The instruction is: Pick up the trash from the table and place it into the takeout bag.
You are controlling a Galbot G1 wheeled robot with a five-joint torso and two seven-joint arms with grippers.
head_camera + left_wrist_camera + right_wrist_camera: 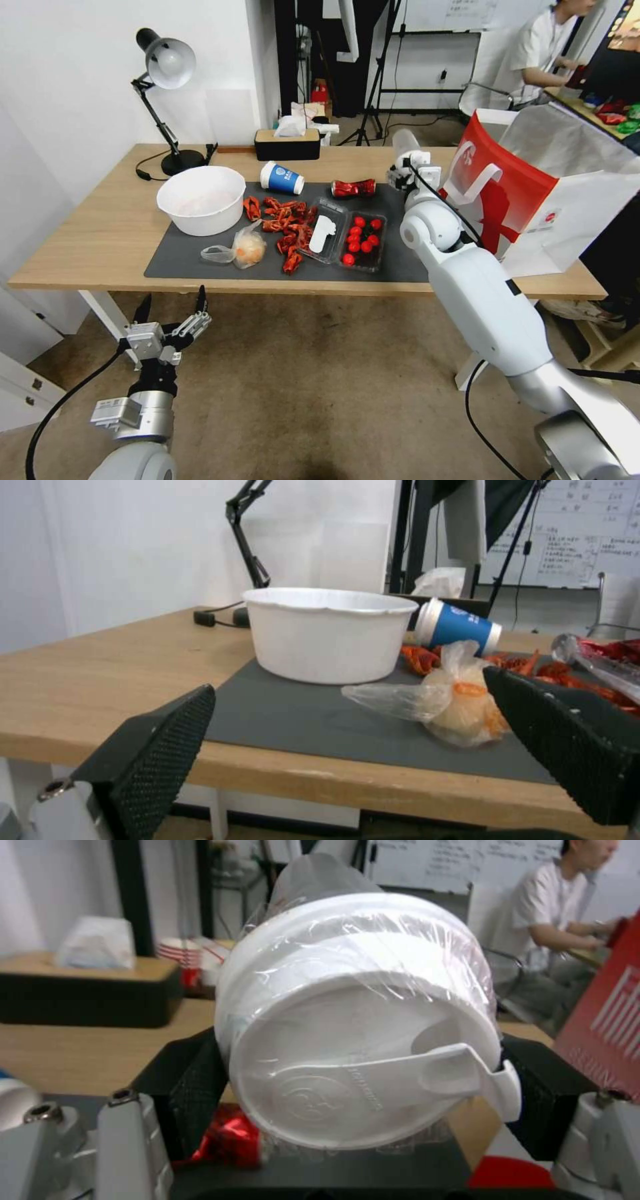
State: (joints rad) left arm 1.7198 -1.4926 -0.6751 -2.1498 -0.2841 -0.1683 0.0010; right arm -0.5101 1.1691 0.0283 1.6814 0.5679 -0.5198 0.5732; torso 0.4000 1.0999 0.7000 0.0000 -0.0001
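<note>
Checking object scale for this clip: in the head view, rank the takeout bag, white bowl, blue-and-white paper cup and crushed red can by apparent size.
1. takeout bag
2. white bowl
3. blue-and-white paper cup and crushed red can: look alike, so unranked.

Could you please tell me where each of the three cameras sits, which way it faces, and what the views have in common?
Head view: on the robot's head, looking forward and down over the table; both arms show, the left gripper open below the near edge, the right gripper raised beside the takeout bag.
Left wrist view: on the left wrist, facing the table's near edge; its own fingers frame the white bowl and clear plastic bag.
Right wrist view: on the right wrist; its fingers grip the white-lidded cup.
Shared: head and left wrist views both show the blue-and-white paper cup.
</note>
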